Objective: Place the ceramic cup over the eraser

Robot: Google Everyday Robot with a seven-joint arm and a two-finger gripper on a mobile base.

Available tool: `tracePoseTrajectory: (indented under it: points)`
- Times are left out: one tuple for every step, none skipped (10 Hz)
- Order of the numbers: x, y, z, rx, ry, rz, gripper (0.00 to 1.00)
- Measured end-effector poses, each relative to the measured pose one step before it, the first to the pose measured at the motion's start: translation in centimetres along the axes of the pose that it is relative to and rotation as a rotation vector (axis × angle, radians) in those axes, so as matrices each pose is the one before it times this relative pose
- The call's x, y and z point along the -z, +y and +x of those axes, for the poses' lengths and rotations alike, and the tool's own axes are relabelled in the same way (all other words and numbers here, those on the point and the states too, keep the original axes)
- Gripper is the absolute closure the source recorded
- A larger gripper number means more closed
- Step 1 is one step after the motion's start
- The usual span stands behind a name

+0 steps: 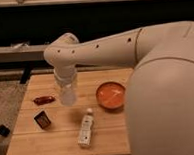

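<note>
My gripper (67, 89) hangs from the wrist over the left middle of the wooden table (60, 144). It is shut on the white ceramic cup (68, 97), which sits over the table top. The eraser (42, 120), a small dark block with an orange-brown edge, lies on the table to the front left of the cup, apart from it. The arm reaches in from the right and fills the right side of the view.
A flat red oblong thing (44, 100) lies left of the cup. An orange bowl (110, 94) stands to its right. A long white bottle (85, 127) lies near the front edge. A dark object (0, 131) sits on the floor at left.
</note>
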Motion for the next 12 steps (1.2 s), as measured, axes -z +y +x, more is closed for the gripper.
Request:
tracePoseTrajectory:
  points:
    - [0.743,1.971,1.189,0.04571,-0.00578,-0.01648,1.0]
    - [0.678,1.859,1.035,0.04626,-0.00616,-0.01411,1.0]
    - [0.371,1.229,0.576,0.0314,-0.00422,-0.00933,1.0]
    - [0.33,1.698,0.556,0.04591,-0.00758,-0.01012,1.0]
    - [0.299,1.767,0.092,0.0497,-0.01297,-0.00829,1.0]
    - [0.08,0.828,-0.287,0.02531,-0.00981,-0.00366,1.0]
    - [-0.021,0.779,-0.722,0.03496,-0.01769,0.00002,1.0]
    - [-0.057,0.353,-0.718,0.01838,-0.01533,0.0044,1.0]
    - [-0.306,0.548,-1.097,0.02401,-0.0201,0.00709,1.0]
    - [-0.251,0.471,-0.746,0.01381,-0.01607,0.00353,1.0]
    - [-0.439,0.394,-0.853,0.01564,-0.01917,0.00748,1.0]
    - [-0.415,0.375,-0.533,0.01199,-0.01377,0.00515,1.0]
